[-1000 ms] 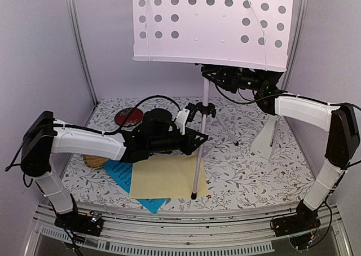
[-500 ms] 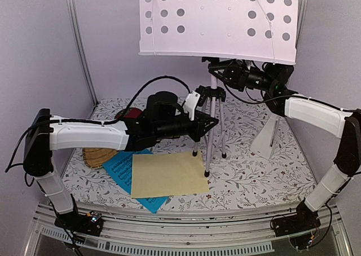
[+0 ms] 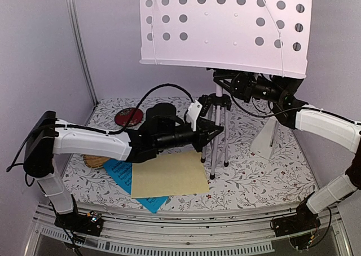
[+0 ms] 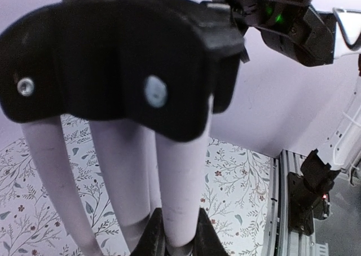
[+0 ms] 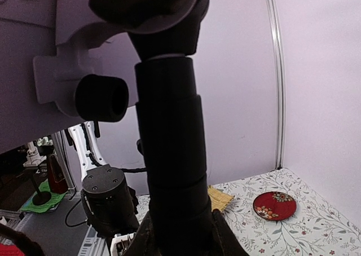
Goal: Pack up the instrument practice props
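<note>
Nearby, pale-yellow sheet (image 3: 169,177) and metronome (image 3: 264,138) flank the music stand (image 3: 223,30).

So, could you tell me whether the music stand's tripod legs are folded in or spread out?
Folded, nearly: the tripod legs sit close together under their black hub, with the left gripper pinching one.

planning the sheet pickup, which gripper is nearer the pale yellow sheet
Left. The left gripper clamps the tripod legs near their top, just beyond the far edge of the pale-yellow sheet; the right gripper holds the stand's pole high up, right under the white desk.
</note>
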Controlling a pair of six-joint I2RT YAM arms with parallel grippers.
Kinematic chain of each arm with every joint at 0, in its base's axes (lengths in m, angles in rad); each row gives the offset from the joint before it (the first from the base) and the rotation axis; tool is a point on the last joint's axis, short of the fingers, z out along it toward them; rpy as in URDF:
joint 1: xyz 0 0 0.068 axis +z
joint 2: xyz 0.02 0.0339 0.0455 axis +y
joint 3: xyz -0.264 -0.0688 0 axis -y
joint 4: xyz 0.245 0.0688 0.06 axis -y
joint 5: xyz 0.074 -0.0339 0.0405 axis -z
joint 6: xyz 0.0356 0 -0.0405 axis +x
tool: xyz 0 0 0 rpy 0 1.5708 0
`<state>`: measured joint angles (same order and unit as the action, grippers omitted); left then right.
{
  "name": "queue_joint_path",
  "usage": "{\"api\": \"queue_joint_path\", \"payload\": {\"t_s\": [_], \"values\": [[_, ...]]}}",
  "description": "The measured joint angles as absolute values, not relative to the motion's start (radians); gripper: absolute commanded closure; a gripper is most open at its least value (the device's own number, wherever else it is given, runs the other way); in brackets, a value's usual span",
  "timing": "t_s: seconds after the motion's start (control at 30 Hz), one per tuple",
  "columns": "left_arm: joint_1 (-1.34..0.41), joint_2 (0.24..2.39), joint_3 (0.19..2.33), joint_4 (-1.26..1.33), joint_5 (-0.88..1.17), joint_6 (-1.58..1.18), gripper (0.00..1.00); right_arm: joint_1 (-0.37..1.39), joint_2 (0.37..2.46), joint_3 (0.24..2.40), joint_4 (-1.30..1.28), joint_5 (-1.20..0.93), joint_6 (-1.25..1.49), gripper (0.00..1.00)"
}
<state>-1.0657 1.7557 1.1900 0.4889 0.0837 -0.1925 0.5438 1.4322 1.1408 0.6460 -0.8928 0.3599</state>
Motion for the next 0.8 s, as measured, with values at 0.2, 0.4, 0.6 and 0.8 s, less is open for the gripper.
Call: {"api": "queue_joint_path", "payload": {"t_s": [0.2,0.4,0.6,0.8], "values": [[-1.104,1.843,1.162,0.619,0.08,-0.153,1.0,0.547,1.393,1.025,0.669,-0.888,0.333,0.99],[-1.131,1.863,1.162,0.659,0.031,-0.13,0.93,0.548,1.349,0.971,0.705,-0.875,0.318,0.99],[-1.153,1.863,1.146,0.676,-0.012,-0.101,0.6,0.553,1.298,0.906,0.741,-0.841,0.308,0.99],[-1.174,1.833,1.077,0.737,-0.048,-0.097,0.43,0.558,1.287,0.888,0.757,-0.818,0.307,0.99]]}}
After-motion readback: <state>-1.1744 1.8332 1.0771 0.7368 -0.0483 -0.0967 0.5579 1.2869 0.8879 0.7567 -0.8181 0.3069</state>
